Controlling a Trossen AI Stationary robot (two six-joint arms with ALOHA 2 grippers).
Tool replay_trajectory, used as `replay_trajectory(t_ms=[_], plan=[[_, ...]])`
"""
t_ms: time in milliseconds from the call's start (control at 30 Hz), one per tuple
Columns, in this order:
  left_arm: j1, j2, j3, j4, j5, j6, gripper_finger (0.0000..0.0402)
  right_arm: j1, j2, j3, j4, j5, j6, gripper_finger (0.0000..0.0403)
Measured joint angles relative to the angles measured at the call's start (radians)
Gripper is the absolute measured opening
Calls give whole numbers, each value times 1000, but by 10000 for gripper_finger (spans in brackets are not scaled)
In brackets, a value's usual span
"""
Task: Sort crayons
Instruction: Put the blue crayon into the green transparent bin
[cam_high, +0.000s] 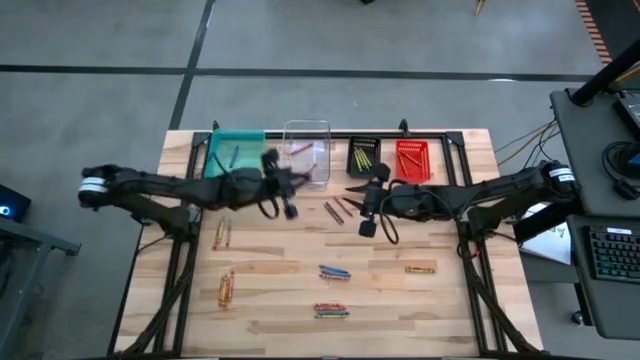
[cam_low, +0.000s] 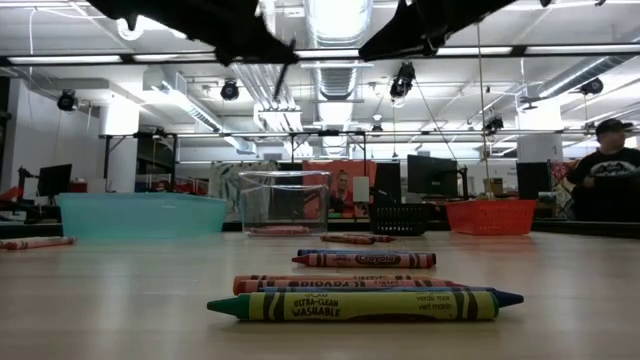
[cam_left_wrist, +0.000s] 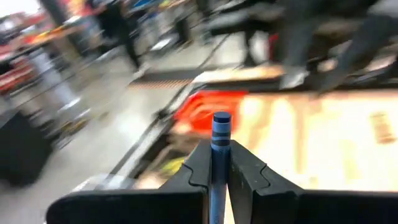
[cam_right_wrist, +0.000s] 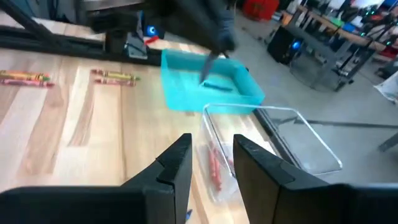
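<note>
Blue crayon (cam_left_wrist: 221, 134), lower end hidden, background blurred

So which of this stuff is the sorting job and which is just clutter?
Job:
- blue crayon, clamped in left gripper
- loose crayons
- teal bin, clear bin, black bin, red bin

Clutter:
- keyboard
- person beyond the table

Blue crayon (cam_left_wrist: 220, 134) in dark left pincer (cam_left_wrist: 216, 163); teal bin (cam_high: 234, 150), clear bin (cam_high: 306, 150), black bin (cam_high: 363, 157), red bin (cam_high: 411, 159); pale wood-grain surface (cam_high: 280, 270).
</note>
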Motion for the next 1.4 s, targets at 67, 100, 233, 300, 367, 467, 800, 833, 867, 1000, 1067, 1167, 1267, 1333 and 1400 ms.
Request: replay_trajectory(t_ms=[67,100,233,300,367,467,800,833,867,1000,1067,1167,1267,1333,1400], plan=[[64,-51,0,-107,-21,-28,2,-3,0,28,-46,0,1,102],[102,-72,0,-153,-22,-46,2,-4,0,41,-57,1,-1,100],[274,-129,0,-342,-22,-141,2,-5,0,74,-91,1,-12,96],[370,-134,0,-424,-17,-185,2,-5,0,80,-93,0,-27,95],[466,-125,0,-489,8,-219,2,-5,0,82,-92,0,-31,96],[605,-84,0,-555,72,-281,2,-5,0,80,-93,0,-31,97],[834,114,0,-666,109,-342,1,-5,0,70,-97,0,-30,92],[842,134,0,-667,109,-345,1,-5,0,70,-99,0,-30,93],[849,153,0,-667,109,-346,1,-5,0,70,-100,0,-30,94],[860,224,0,-666,109,-349,1,-13,1,70,-100,-1,-30,95],[861,256,0,-665,109,-351,1,-17,1,68,-101,-1,-30,95],[861,294,0,-664,109,-351,1,-21,1,68,-102,-1,-30,95],[862,319,0,-656,107,-351,4,-23,1,68,-102,-2,-30,95],[862,328,0,-642,104,-351,8,-24,1,68,-103,-2,-30,95],[862,332,2,-639,76,-353,11,-25,1,68,-103,-3,-30,95]])
